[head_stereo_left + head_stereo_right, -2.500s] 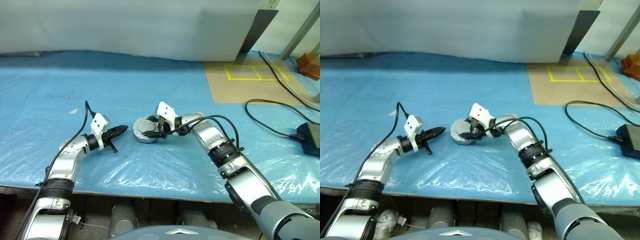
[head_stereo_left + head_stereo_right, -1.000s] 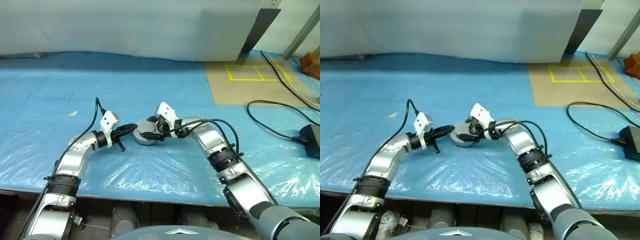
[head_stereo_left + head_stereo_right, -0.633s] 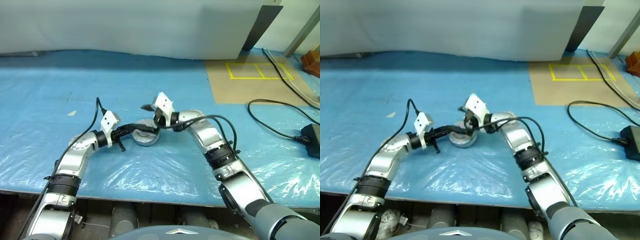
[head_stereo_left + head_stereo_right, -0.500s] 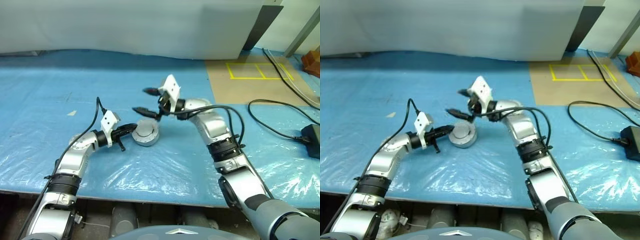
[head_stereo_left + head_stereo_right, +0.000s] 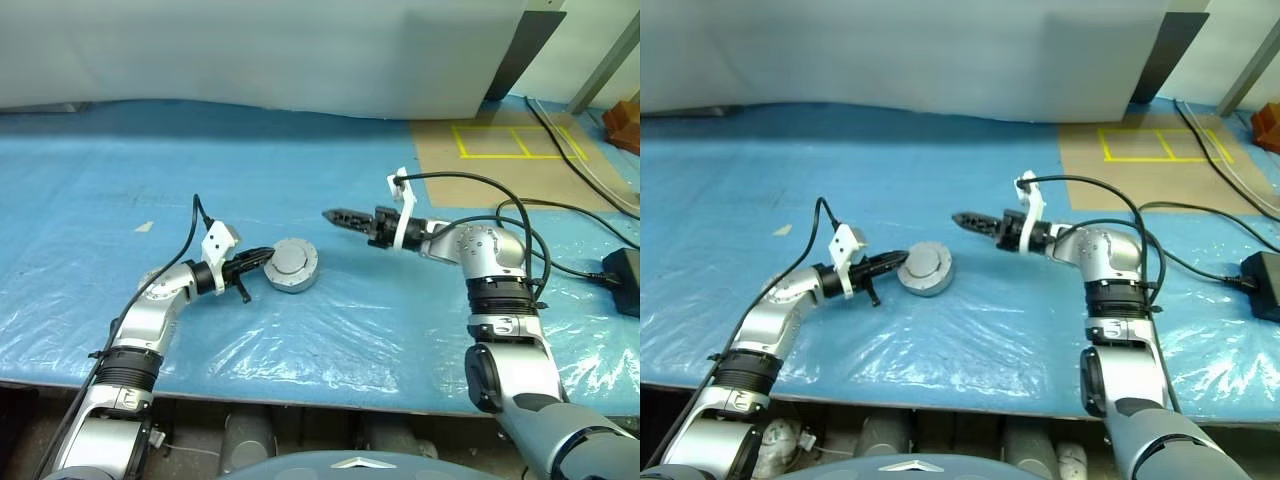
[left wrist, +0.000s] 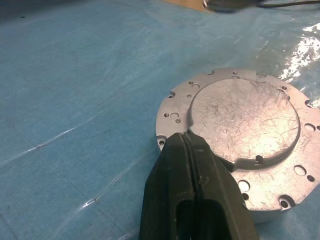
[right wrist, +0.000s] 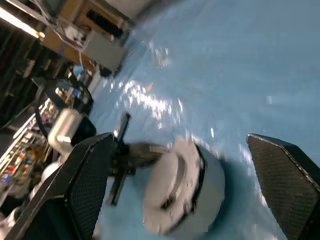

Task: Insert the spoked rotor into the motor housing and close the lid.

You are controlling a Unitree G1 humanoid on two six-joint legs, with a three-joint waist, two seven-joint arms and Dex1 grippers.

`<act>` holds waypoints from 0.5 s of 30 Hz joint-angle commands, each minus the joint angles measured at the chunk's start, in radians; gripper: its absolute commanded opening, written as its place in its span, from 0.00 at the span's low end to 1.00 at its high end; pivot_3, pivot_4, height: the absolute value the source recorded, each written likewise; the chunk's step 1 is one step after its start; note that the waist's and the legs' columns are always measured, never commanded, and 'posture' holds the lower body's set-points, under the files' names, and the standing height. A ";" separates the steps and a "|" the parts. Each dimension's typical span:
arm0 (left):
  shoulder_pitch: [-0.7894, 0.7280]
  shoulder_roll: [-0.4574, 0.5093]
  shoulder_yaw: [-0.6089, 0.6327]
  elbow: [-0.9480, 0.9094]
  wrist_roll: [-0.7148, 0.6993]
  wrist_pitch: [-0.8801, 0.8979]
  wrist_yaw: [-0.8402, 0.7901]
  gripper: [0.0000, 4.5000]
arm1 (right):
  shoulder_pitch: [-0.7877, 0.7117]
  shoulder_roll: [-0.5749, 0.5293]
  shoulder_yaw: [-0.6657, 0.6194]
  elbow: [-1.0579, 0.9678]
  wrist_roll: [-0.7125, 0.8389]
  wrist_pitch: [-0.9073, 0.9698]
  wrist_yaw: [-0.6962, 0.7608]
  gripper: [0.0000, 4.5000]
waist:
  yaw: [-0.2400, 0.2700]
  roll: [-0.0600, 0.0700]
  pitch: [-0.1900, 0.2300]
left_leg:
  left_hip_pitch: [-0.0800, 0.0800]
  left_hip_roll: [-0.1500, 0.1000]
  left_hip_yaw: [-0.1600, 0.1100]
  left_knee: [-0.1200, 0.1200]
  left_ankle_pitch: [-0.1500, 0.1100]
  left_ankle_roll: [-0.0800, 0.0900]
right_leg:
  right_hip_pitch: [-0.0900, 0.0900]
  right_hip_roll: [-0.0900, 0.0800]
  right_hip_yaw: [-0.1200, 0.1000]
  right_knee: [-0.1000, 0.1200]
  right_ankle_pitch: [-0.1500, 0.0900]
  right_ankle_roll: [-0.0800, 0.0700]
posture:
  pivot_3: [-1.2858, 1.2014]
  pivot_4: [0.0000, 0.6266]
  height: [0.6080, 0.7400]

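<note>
You will find the motor housing (image 5: 290,265), lid (image 6: 245,117) on, resting on the worktop (image 5: 330,330), touching the pressed-together left pincer (image 5: 262,257), while the spread right pincer (image 5: 334,215) hangs farther away, empty.

worktop (image 5: 120,180): covered in a blue sheet, with clear crinkled plastic film (image 5: 330,330) over the near part up to the near edge
cardboard sheet (image 5: 500,175): brown, flat at the far right corner, yellow tape rectangles (image 5: 510,143) marked on it
motor housing (image 5: 291,265): round silver-grey, sits on the film around mid-worktop, nearer the near edge; lid (image 6: 243,118) seated flat on top
black cable (image 5: 545,235): loops over the right side, runs to a black box (image 5: 622,278) at the right edge
paper scrap (image 5: 146,226): small, pale, on the left part
</note>
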 commanded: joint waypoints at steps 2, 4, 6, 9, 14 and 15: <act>0.039 0.007 -0.037 0.013 0.032 0.020 -0.011 0.00 | 0.033 0.011 0.034 -0.059 0.030 0.061 -0.009 0.99 | 0.002 0.000 0.000 | 0.000 0.000 0.000 0.000 0.000 0.000 | 0.000 0.000 0.000 0.000 0.000 0.000 | 0.52 0.24 1.00; 0.042 0.008 -0.036 0.010 0.032 0.022 -0.009 0.00 | 0.055 0.016 0.066 -0.075 0.015 0.042 -0.010 0.99 | 0.003 0.000 0.000 | 0.000 0.000 0.000 0.000 0.000 0.000 | 0.000 -0.001 0.000 0.000 0.000 0.000 | 0.52 0.24 1.00; 0.043 0.008 -0.033 0.008 0.031 0.023 -0.006 0.00 | 0.083 0.017 0.107 -0.091 -0.009 -0.011 -0.005 0.99 | 0.004 0.000 0.000 | 0.000 0.000 0.000 0.000 0.000 0.000 | 0.000 -0.001 0.000 0.000 0.000 0.000 | 0.52 0.24 1.00; 0.045 0.010 -0.030 0.002 0.030 0.025 -0.004 0.00 | 0.109 0.018 0.150 -0.089 -0.028 -0.060 0.007 0.99 | 0.006 0.000 0.000 | 0.000 0.000 0.000 0.000 0.000 0.000 | 0.000 -0.001 0.000 0.000 0.000 0.000 | 0.52 0.24 1.00; 0.056 0.014 -0.026 -0.010 0.029 0.028 0.001 0.00 | 0.107 0.057 0.153 -0.058 -0.018 -0.080 0.004 0.99 | 0.003 0.000 0.000 | 0.001 0.000 0.000 0.000 0.000 0.000 | -0.001 -0.001 0.000 0.001 0.000 0.000 | 0.52 0.24 1.00; 0.058 0.014 -0.025 -0.012 0.029 0.029 0.002 0.00 | 0.100 0.070 0.149 -0.048 -0.021 -0.088 -0.003 0.99 | 0.003 0.000 0.000 | 0.001 0.000 0.000 0.000 0.000 0.000 | -0.001 -0.001 0.000 0.001 0.000 0.000 | 0.52 0.24 1.00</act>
